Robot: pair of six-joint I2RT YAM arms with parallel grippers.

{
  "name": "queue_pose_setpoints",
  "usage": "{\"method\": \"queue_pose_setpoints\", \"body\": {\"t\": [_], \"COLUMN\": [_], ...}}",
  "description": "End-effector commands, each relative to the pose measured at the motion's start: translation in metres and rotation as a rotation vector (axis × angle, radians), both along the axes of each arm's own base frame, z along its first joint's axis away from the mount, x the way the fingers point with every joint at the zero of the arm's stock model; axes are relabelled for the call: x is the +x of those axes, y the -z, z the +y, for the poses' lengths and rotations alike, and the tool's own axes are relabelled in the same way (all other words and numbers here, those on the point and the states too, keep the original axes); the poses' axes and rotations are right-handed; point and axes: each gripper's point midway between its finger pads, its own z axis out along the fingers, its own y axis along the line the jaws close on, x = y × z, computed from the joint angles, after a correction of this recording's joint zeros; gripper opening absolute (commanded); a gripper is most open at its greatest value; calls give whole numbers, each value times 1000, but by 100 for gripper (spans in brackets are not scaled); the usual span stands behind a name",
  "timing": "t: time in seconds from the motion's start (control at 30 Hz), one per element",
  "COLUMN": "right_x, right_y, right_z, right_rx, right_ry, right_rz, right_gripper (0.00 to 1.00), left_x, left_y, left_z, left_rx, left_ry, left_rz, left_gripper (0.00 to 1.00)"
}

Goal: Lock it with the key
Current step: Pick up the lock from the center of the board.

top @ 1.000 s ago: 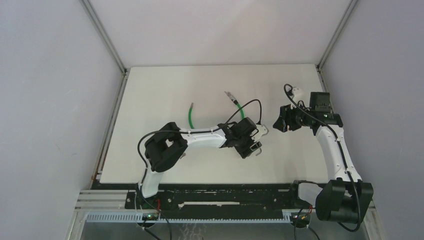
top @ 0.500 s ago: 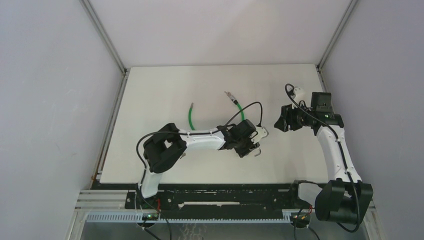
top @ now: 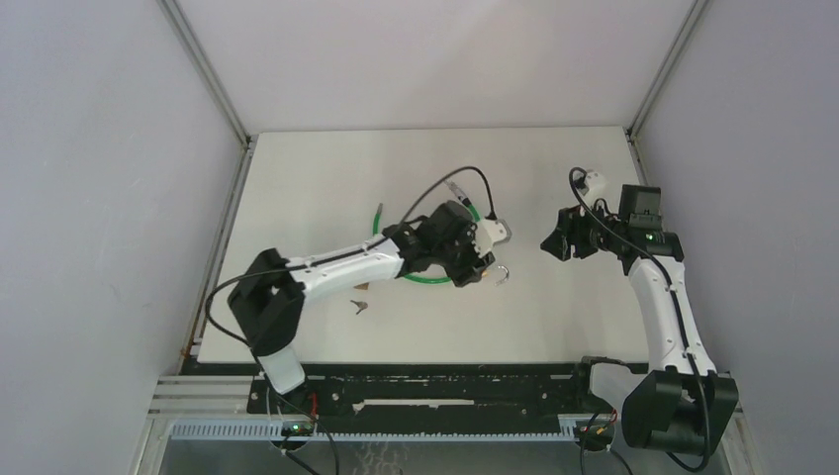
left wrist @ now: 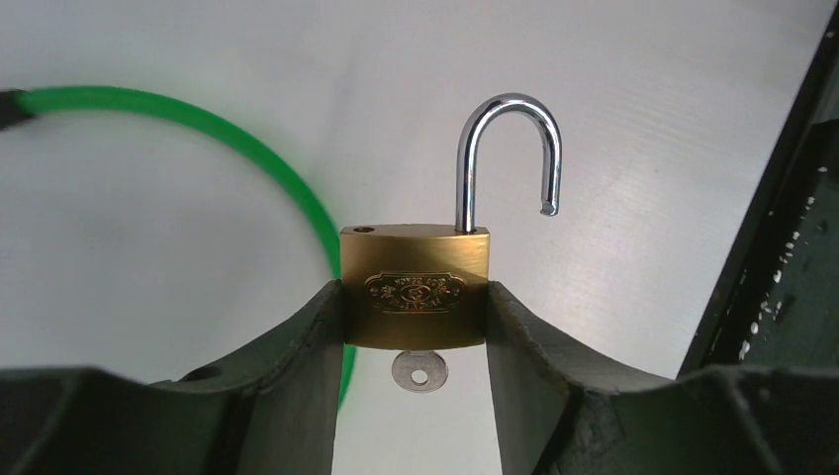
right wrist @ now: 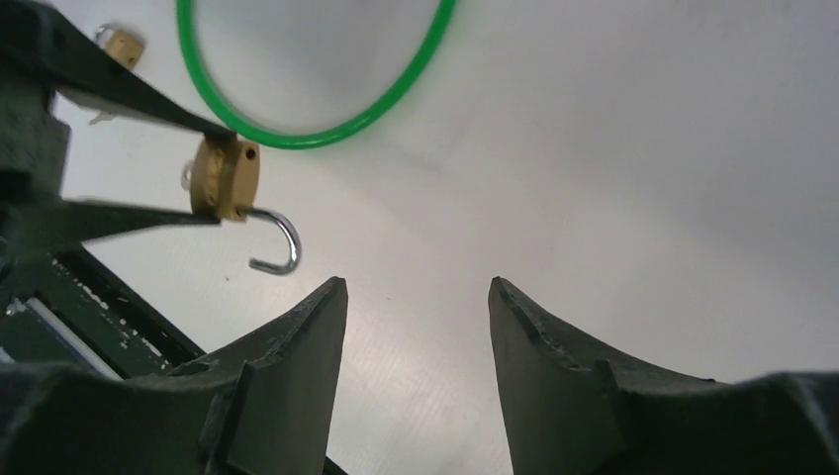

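L gripper [left wrist: 414, 302] clamped on brass padlock [left wrist: 416, 259], one finger per side of the body. Its shackle [left wrist: 507, 119] points up, swung open, free end clear of the body. My key [left wrist: 419, 369] sits in the underside, head showing below. Padlock is over mid-table [top: 317, 178], green cable [left wrist: 252, 163] looped just behind it. R gripper [right wrist: 416, 297] spread wide, nothing in it, facing the padlock from the right, near but apart. Small loose item [top: 359, 307] lies by my L forearm; can't ID.
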Motion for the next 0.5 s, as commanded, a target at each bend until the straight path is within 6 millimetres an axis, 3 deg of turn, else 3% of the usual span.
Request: {"method": "queue_pose_setpoints", "body": {"t": [0.0,0.17,0.3,0.47], "right_x": [-2,-29,-52,-58], "right_y": [-27,-56,-69,-76], "right_z": [27,78,117,145], "right_rx": [57,126,187,254], "right_ry": [-147,-431,-615,-707], "right_rz": [-131,-200,-234,-224], "right_gripper": [64,64,65,69], "left_x": [9,10,-7,-28], "left_y": [-89,-132,-147,-160], "left_z": [6,28,47,65], "left_rx": [-163,-217,-233,-247], "left_ry": [93,104,173,246], "left_rz": [-103,-93,-38,-72], "left_gripper": [0,0,0,0]}}
